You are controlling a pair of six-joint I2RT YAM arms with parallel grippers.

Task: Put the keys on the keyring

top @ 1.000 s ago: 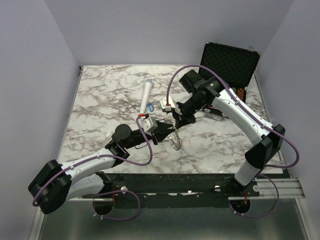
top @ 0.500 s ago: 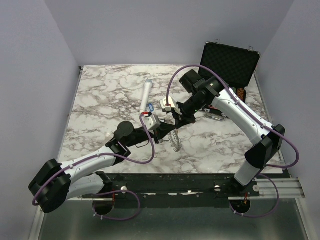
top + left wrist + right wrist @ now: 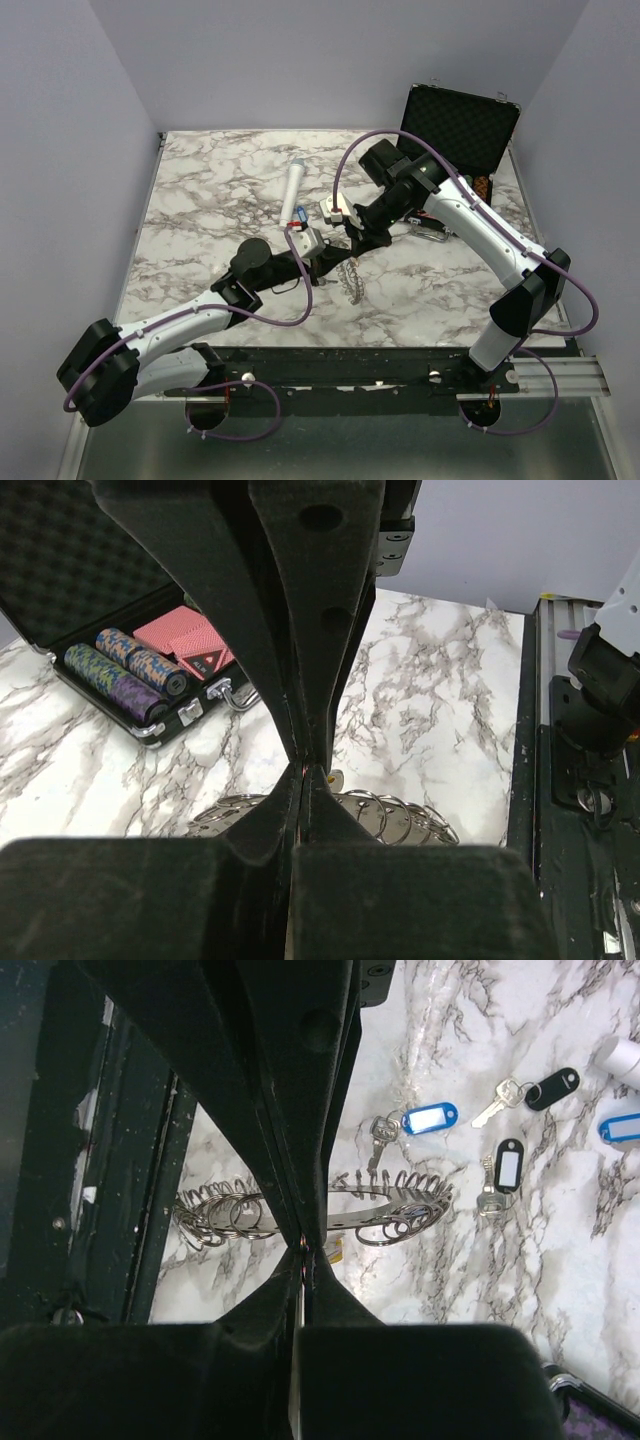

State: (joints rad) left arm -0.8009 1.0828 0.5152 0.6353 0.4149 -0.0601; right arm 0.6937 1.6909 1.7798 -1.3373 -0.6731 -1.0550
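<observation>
Keyring (image 3: 365, 1190): centre frame, at both claw tips.
Left claw (image 3: 303, 770): pressed together.
Right claw (image 3: 303, 1250): pressed together.
Keys (image 3: 430, 1118): near the white cylinder.

The marbled table (image 3: 200, 220) carries a white cylinder (image 3: 292, 190) near its centre. An open black case (image 3: 460, 125) sits at the far right corner. Loose keys (image 3: 430, 1118) with blue and black tags lie near the cylinder.

Left claw (image 3: 326, 261) and right claw (image 3: 358, 244) close together by keyring (image 3: 350, 281), white cylinder (image 3: 292, 192) beyond
</observation>
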